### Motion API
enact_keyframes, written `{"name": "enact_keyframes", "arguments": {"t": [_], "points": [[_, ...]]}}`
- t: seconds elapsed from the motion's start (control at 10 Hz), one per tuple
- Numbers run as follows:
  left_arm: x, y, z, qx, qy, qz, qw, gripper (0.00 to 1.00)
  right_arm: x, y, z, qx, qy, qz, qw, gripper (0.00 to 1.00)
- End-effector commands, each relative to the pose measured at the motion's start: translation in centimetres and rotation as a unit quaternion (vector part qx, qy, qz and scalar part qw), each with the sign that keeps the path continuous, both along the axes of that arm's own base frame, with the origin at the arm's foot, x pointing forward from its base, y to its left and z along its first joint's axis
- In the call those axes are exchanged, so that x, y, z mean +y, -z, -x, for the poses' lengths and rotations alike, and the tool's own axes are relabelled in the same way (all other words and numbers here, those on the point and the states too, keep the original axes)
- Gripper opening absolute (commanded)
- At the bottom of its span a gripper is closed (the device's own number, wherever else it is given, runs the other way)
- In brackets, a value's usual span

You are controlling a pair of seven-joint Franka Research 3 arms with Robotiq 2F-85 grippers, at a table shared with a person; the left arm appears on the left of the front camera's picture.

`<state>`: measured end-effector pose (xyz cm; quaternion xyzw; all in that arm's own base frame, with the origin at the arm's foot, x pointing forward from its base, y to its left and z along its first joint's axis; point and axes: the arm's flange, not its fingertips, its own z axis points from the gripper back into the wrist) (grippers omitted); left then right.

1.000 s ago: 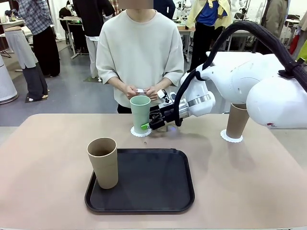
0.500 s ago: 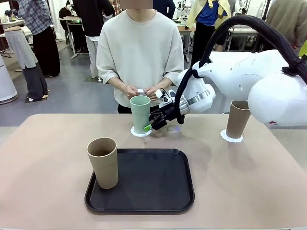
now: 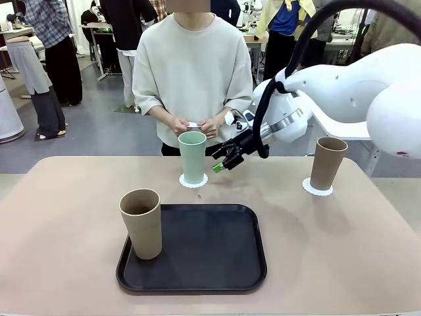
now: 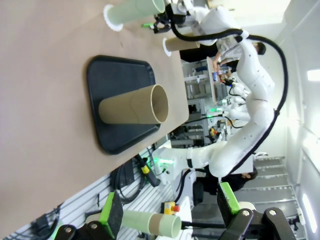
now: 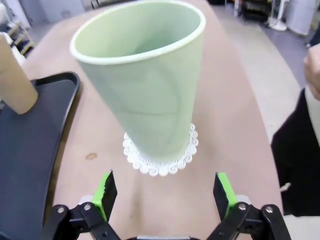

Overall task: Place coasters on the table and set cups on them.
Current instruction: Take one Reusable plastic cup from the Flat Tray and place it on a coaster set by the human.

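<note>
1. Cups: mint cup stood on its doily, far middle of worktop; one tan cup on second doily at right; other tan cup on tray.
2. Claws: right claw spread, empty, just beside mint cup; left claw spread, empty.
3. Risk: sideways swing could clip mint cup, tipping it.

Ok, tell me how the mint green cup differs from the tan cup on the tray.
The mint green cup is pale green; the tan cup is brown. The green cup stands on a white doily coaster on the table; the tan cup stands on the black tray, without one. Both are upright, handleless tumblers.
</note>
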<state>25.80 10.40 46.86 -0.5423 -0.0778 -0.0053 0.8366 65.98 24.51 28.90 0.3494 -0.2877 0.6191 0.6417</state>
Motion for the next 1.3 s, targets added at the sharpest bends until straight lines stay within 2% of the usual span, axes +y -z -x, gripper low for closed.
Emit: {"name": "enact_keyframes", "arguments": {"t": [0.0,0.2,0.3,0.5,0.6,0.7,0.8,0.9,1.0,1.1,1.2], "points": [[0.1,-0.1,0.1,-0.005,0.001,0.006,1.000,1.00,-1.7,-2.7,2.7,-0.003,0.024,0.063,0.998,1.00],[0.1,-0.1,0.1,-0.005,0.001,0.006,1.000,1.00,-2.0,-7.8,5.9,-0.030,0.016,0.128,0.991,1.00],[0.1,-0.1,0.1,-0.005,0.001,0.006,1.000,1.00,-1.8,-10.4,7.9,-0.039,0.007,0.184,0.982,1.00],[0.1,-0.1,0.1,-0.005,0.001,0.006,1.000,1.00,-1.5,-15.2,12.2,-0.033,-0.024,0.307,0.951,1.00],[0.1,-0.1,0.1,-0.005,0.001,0.006,1.000,1.00,-1.8,-17.3,14.1,-0.037,-0.007,0.361,0.932,1.00],[0.1,-0.1,0.1,-0.005,0.001,0.006,1.000,1.00,-2.0,-19.2,15.6,-0.038,0.020,0.374,0.926,1.00],[0.1,-0.1,0.1,-0.005,0.001,0.006,1.000,1.00,-2.7,-21.3,17.1,-0.031,0.084,0.330,0.940,1.00],[0.1,-0.1,0.1,-0.005,0.001,0.006,1.000,1.00,-3.5,-22.1,17.6,-0.027,0.124,0.348,0.929,1.00],[0.1,-0.1,0.1,-0.005,0.001,0.006,1.000,1.00,-4.0,-21.8,17.5,-0.039,0.110,0.373,0.920,1.00],[0.1,-0.1,0.1,-0.005,0.001,0.006,1.000,1.00,-3.1,-22.7,17.1,-0.039,0.075,0.352,0.932,1.00],[0.1,-0.1,0.1,-0.005,0.001,0.006,1.000,1.00,-3.1,-22.7,17.1,-0.039,0.075,0.352,0.932,1.00]]}}
